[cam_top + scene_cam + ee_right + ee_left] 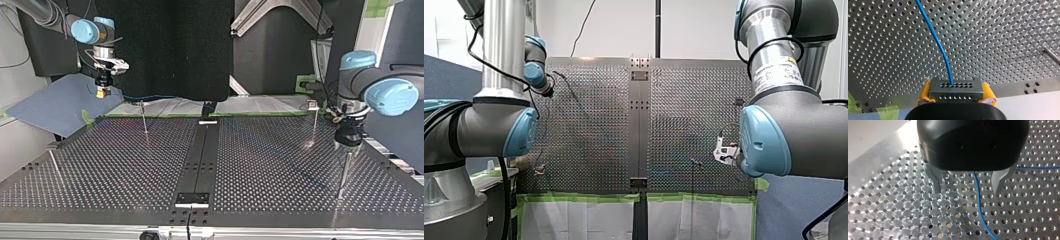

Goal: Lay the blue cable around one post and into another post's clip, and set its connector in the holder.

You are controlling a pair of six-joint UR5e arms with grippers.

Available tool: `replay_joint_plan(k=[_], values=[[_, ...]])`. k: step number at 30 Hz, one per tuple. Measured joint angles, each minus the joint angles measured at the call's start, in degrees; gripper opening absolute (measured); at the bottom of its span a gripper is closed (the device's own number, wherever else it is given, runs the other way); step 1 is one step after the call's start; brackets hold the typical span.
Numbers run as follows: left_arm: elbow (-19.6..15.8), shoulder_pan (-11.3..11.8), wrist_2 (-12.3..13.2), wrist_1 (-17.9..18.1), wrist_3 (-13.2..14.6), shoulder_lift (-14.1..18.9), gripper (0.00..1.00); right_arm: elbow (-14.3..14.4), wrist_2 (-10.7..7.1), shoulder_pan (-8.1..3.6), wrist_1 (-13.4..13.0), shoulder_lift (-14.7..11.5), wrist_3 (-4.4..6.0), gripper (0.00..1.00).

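Note:
In the right wrist view my right gripper (957, 98) has its yellow pads shut on a grey metal connector (957, 88) with rows of small holes. The blue cable (935, 37) leaves the connector and runs ahead over the perforated table. In the top view that gripper (102, 91) hangs high at the table's far left edge. My left gripper (968, 190) is open, its metal fingers (938, 185) standing either side of the blue cable (979, 202), which lies on the plate below. The top view shows it (348, 139) at the right, just over a thin post (343, 172).
Other thin posts stand on the table: one at the top view's far left (144, 122), one at its near left (54, 162), and one with a clip on top (313, 117) at the far right. A dark rail (200, 160) with small brackets runs down the middle.

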Motion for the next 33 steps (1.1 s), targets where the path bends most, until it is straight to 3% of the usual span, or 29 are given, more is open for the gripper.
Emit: replay_joint_plan(k=[10,19,26,33], values=[[-4.3,1.5,-1.5,-0.9,1.2,4.9,1.00,0.0,-0.28,-0.02,-0.2,0.0,0.75,0.00],[-1.0,2.8,-4.9,-5.2,5.5,9.4,1.00,0.0,-0.72,-0.02,-0.7,0.0,1.37,0.00],[2.2,2.8,-3.1,-8.4,8.8,12.7,1.00,0.0,-0.78,-0.01,-0.3,0.0,1.05,0.00],[5.8,2.0,0.3,-12.0,12.3,16.3,1.00,0.0,-0.73,0.06,0.2,0.0,0.64,0.00]])
